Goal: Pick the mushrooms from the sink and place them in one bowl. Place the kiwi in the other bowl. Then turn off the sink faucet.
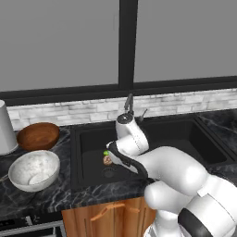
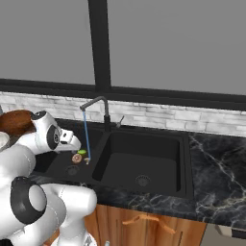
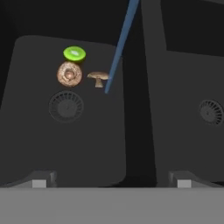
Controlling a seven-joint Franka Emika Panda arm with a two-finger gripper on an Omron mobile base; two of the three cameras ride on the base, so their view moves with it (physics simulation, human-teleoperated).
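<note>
In the left basin of the black sink [image 3: 65,144] lie the green kiwi [image 3: 74,54], a round tan mushroom [image 3: 69,74] just below it, and a second mushroom [image 3: 98,78] on its side. A blue water stream [image 3: 119,48] from the faucet [image 2: 98,108] lands beside that second mushroom. My gripper [image 3: 111,181] hangs open above the basin, well short of the pieces, with nothing between its fingers. On the counter left of the sink stand the wooden bowl [image 1: 38,135] and the white speckled bowl [image 1: 34,170]. Both bowls look empty.
A white cylinder [image 1: 4,127] stands at the far left of the dark marble counter [image 1: 46,196]. The sink's divider [image 3: 151,87] separates the left basin from the right basin [image 2: 144,166]. A brick backsplash and a window rise behind the faucet.
</note>
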